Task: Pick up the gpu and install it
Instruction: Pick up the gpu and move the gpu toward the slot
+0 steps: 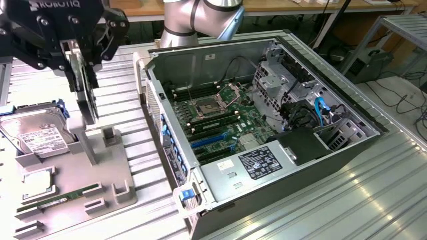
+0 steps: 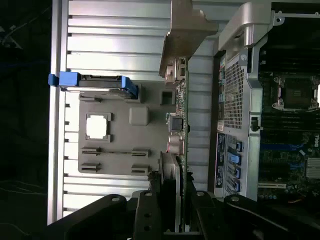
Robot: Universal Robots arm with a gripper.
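One black gripper (image 1: 81, 60) in the upper left of the exterior view, jaws drawn partway in and clamped on the gpu (image 1: 85, 97). The card hangs upright and edge-on below it, over the gray fixture tray (image 1: 127, 165) at the lower left of that view. Its lower end overlaps a gray post (image 1: 100, 145) of the tray; cannot tell whether they touch.

Wrist view: gpu (image 2: 183, 125) runs straight out from between the two black fingers (image 2: 148, 215), with its silver end bracket (image 2: 186, 30) at the far end and the tray (image 2: 125, 145) behind it.

On the tray, exterior view: hard drive (image 1: 33, 136) in a blue carrier at the left edge, square processor (image 1: 37, 182) below it, RAM stick (image 1: 61, 196) near the bottom.

Open computer case (image 1: 333, 145) lies on its side at centre and right of the exterior view, on a ridged metal table (image 1: 373, 200), well apart from the card. Its motherboard (image 1: 233, 120) is exposed, with blue slots (image 1: 210, 141) toward its lower left.
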